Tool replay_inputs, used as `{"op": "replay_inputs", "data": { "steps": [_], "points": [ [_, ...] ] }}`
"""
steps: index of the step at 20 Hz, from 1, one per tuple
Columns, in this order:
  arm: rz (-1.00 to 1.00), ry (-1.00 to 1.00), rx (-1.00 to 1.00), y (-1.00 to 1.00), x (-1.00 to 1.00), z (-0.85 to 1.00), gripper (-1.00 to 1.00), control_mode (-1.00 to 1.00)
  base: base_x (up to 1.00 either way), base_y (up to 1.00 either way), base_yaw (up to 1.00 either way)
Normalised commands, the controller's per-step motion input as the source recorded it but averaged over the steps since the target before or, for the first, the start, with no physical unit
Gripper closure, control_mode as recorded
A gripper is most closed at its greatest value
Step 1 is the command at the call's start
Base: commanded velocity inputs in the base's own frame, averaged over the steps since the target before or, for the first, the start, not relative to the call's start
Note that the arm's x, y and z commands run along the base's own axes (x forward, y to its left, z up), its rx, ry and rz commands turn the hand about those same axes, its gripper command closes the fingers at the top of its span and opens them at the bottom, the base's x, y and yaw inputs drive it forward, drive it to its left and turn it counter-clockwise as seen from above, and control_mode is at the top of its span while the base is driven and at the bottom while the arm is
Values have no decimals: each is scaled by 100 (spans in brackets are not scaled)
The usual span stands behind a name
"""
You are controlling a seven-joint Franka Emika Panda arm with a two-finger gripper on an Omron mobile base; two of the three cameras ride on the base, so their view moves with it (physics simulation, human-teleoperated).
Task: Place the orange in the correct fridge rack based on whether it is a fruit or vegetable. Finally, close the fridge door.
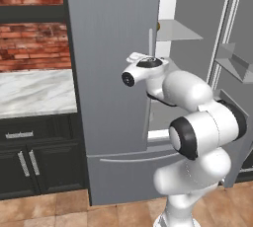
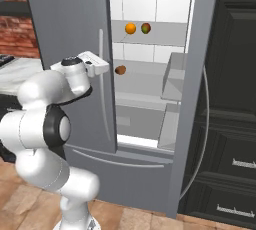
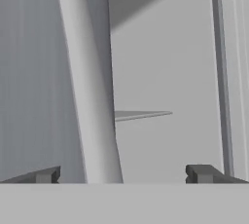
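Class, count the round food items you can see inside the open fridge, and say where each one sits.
3. The orange and a greenish-yellow fruit sit side by side on the fridge rack; a brown round item lies on the shelf below. The closed door may hide others.

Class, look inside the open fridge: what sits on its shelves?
On the fridge rack: the orange beside a greenish-yellow fruit. One shelf down: a brown round item. The closed left door covers the rest.

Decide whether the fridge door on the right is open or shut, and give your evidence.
Open. In the right base view the door stands swung out, leaving the white interior exposed, with the orange sitting on the rack inside.
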Motion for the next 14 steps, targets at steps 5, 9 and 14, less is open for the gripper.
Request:
{"op": "replay_inputs", "data": {
  "steps": [5, 9, 14],
  "points": [
    [4, -6, -1, 16, -22, 0, -100, -100, 0, 0, 0],
    [3, -10, 0, 13, -8, 3, -100, -100, 0, 0, 0],
    [0, 0, 0, 0, 0, 0, -100, -100, 0, 0, 0]
  ]
}}
